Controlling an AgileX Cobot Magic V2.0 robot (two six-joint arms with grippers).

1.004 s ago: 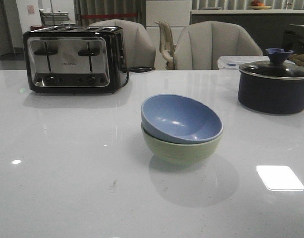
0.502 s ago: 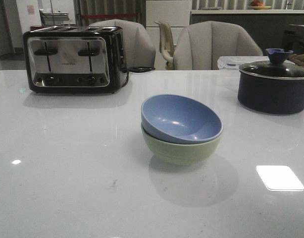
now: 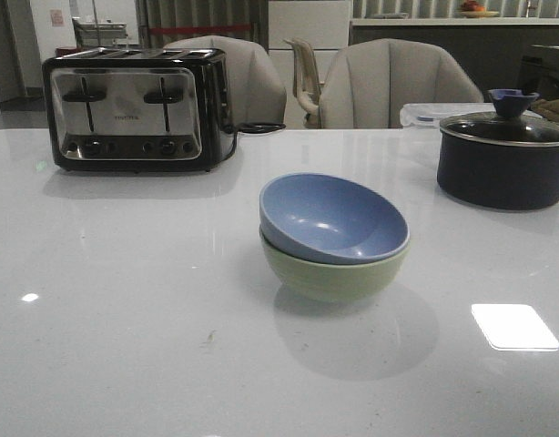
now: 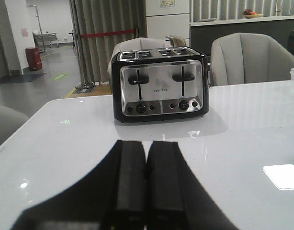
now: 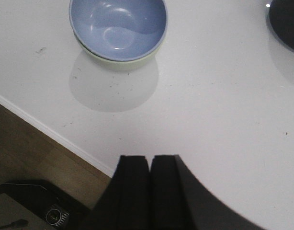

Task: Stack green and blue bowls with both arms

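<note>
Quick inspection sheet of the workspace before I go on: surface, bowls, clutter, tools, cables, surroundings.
Surface: glossy white table, faint specks near the bowls, bright light reflection.
Job's things: blue bowl nested inside green bowl, tilted, at the table's middle.
Clutter: four-slot toaster far left; dark lidded pot far right; clear lidded container behind the pot.
Tools: left tool shut, empty, facing the toaster; right tool shut, empty, over the table's near edge, apart from the bowls.
Cables: toaster cord lying behind the toaster; arm cables nothing seen.
Surroundings: grey chairs beyond the table, counter behind.
</note>
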